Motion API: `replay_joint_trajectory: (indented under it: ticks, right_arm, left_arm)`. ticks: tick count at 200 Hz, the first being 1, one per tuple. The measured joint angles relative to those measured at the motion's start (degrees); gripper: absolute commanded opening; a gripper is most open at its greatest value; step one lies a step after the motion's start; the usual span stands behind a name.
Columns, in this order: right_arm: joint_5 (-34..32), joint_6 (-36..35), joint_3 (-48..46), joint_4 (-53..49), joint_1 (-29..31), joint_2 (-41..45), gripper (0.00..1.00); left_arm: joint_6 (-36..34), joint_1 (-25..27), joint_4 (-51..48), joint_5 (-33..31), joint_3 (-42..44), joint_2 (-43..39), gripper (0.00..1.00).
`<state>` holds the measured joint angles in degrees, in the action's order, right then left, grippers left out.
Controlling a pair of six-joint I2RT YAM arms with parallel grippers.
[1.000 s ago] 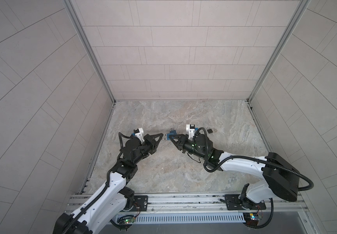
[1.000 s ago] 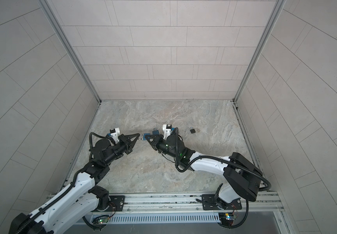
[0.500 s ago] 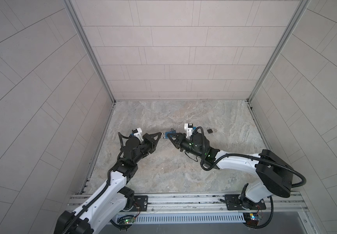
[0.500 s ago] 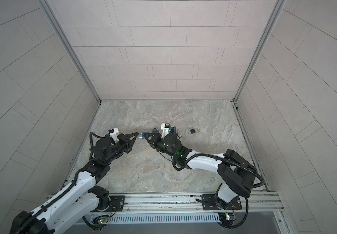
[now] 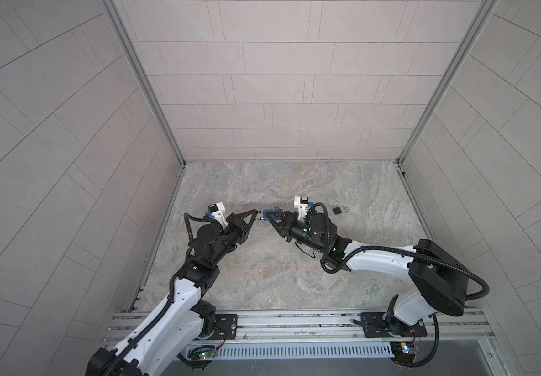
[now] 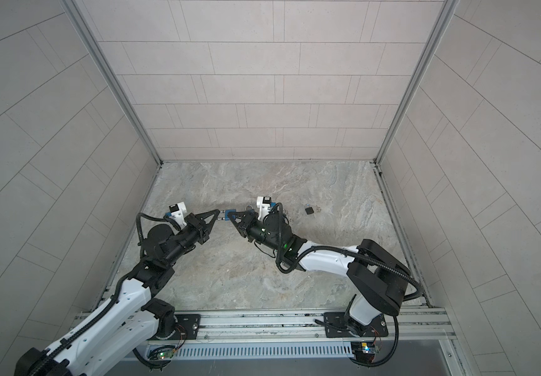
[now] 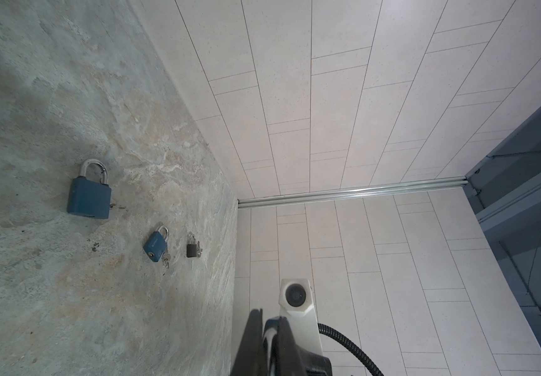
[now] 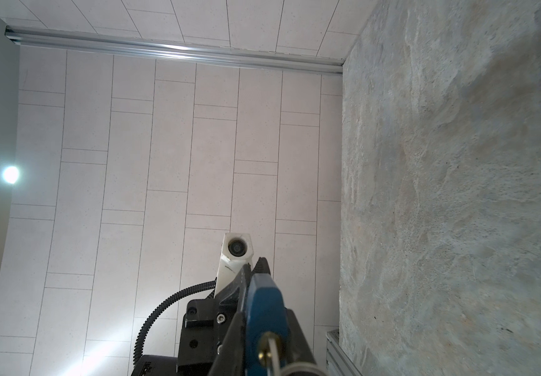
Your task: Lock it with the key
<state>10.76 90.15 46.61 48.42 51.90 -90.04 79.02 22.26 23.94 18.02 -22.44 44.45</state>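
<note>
In both top views, my right gripper [image 5: 271, 217] [image 6: 234, 217] is shut on a blue padlock [image 5: 267, 215] [image 6: 229, 215], holding it well above the stone table. My left gripper [image 5: 256, 217] [image 6: 218, 216] meets it tip to tip from the left, shut on the padlock's silver shackle. In the right wrist view, the padlock [image 8: 264, 293] fills the space between my right gripper's [image 8: 264, 312] fingers, a brass and silver part toward the camera. In the left wrist view, my left gripper [image 7: 267, 315] pinches the silver shackle; the padlock is hidden behind it.
Three other padlocks lie on the table [image 7: 51, 293] in the left wrist view, each with a key beside it: a large blue padlock [image 7: 89, 195], a small blue padlock [image 7: 156, 245] and a small black padlock [image 7: 192, 249]. The black padlock [image 5: 336, 210] [image 6: 309, 209] also shows right of my right wrist. Tiled walls enclose three sides.
Both grippers, still joined at the padlock, have drifted slightly left. The right arm's elbow has swung left with them. Neither grip has changed.
</note>
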Motion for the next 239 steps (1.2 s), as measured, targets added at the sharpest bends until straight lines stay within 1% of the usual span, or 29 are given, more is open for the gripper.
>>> replay_joint_trajectory:
  ticks: [22,49,71,99,183,209,219,239]
  right_arm:
    - [-0.42,-0.39,1.05,-1.33,-0.11,-0.55,0.00]
    - [-0.55,-2.03,5.22,-7.08,-0.55,-2.27,0.00]
    - [-1.05,-2.95,9.18,-9.84,-0.70,-4.90,0.00]
    - [-2.27,-3.17,11.91,-10.23,-0.70,-7.56,0.00]
    - [-1.68,-3.37,11.45,-9.49,-0.70,-7.02,0.00]
    - [-1.73,-3.32,10.14,-8.74,-0.70,-6.23,0.00]
    - [-1.77,-3.32,9.75,-8.61,-0.70,-5.95,0.00]
    - [-1.97,-3.37,9.07,-8.35,-0.70,-5.62,0.00]
  left_arm:
    - [-0.13,-0.15,1.18,-0.13,0.00,1.77,0.00]
    - [0.26,-0.44,3.76,-0.72,-0.02,5.42,0.00]
    - [1.07,-0.55,5.77,-3.41,-0.04,7.45,0.00]
    - [2.03,-0.61,6.49,-6.54,-0.17,8.57,0.00]
    - [1.97,-0.61,5.16,-6.56,-0.17,6.86,0.00]
    - [1.97,-0.61,5.18,-5.38,-0.15,6.93,0.05]
    - [1.97,-0.61,5.25,-4.90,-0.17,7.06,0.09]
    - [1.70,-0.48,5.29,-3.32,-0.17,7.45,0.11]
